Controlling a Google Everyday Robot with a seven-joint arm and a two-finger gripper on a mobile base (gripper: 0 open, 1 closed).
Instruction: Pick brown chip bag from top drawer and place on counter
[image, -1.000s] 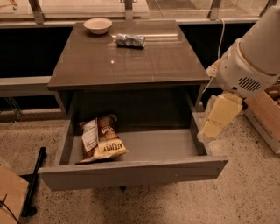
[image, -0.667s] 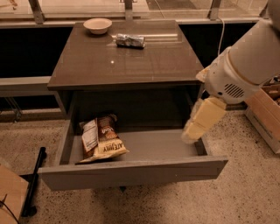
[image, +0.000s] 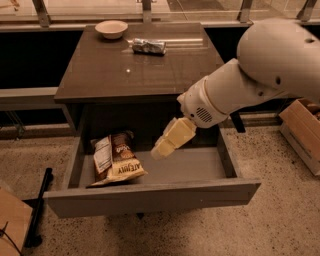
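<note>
Sweeping the claw (image: 157, 152) leftward over the top drawer (image: 150, 198), closing in on the brown chip bag (image: 118, 160) to its left. Not showing whether open or closed.

The top drawer (image: 150, 199) is open from above. The gripper (image: 161, 149) hangs over the drawer's middle, and bare floor lies in its right half. The brown chip bag (image: 117, 160) fills the drawer's left part. The counter (image: 135, 70) overhangs its back.

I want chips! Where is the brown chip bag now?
In the camera view, the brown chip bag lies at the left end of the open top drawer; the gripper hangs right of it.
</note>
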